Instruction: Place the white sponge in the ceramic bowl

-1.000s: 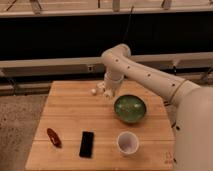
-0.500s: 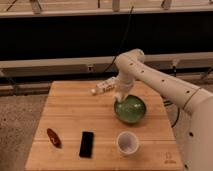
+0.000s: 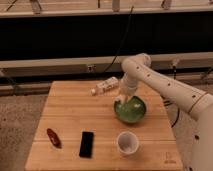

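The dark green ceramic bowl (image 3: pixel 132 112) stands on the right half of the wooden table (image 3: pixel 70 110). My gripper (image 3: pixel 122 100) hangs down from the white arm, right over the bowl's left rim. A small pale patch shows at the gripper's tip, against the bowl's inside. It may be the white sponge, but I cannot tell for sure. No sponge lies anywhere else on the table.
A slim white bottle (image 3: pixel 105 86) lies on its side at the table's back edge, left of the arm. A white cup (image 3: pixel 127 143) stands in front of the bowl. A black flat object (image 3: pixel 86 144) and a red object (image 3: pixel 53 137) lie at the front left.
The gripper has moved right and down, from beside the white bottle to over the bowl's left rim. The bottle, cup and bowl have stayed put.
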`<state>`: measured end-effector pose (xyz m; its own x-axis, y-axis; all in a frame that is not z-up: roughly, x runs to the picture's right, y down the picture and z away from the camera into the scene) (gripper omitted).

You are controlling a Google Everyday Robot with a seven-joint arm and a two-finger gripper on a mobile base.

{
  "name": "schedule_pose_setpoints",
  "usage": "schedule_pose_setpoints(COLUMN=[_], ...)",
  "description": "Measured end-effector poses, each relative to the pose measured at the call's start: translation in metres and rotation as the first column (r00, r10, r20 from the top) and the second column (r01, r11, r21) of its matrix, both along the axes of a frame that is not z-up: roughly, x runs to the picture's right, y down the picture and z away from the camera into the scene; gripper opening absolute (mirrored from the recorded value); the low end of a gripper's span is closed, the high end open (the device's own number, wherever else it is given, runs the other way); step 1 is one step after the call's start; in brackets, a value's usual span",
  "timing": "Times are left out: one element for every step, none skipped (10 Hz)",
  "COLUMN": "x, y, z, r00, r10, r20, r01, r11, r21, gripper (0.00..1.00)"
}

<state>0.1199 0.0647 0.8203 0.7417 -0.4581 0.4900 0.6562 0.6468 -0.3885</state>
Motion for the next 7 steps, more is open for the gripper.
schedule_pose_setpoints(x=[0.0014,0.0011,0.0008,0.0018,0.0033,0.0048,0.0063], y=[0.0015,0.0038,0.0032,0.0046,0.0058,0.0069,0.0075], z=[0.0009,0.0029,0.0030,0.0045,0.0055,0.0060,0.0063], r00=[1.000,0.999,0.999,1.000,1.000,1.000,1.000], r10=[0.009,0.032,0.032,0.030,0.027,0.028,0.031], r20=[-0.001,-0.008,-0.006,-0.004,-0.002,-0.002,-0.004], r01=[-0.009,-0.032,-0.032,-0.030,-0.027,-0.028,-0.031], r11=[1.0000,0.9995,0.9995,0.9995,0.9996,0.9996,0.9995], r21=[0.000,-0.003,-0.003,-0.004,-0.005,-0.005,-0.005], gripper=[0.00,0.00,0.00,0.00,0.00,0.00,0.00])
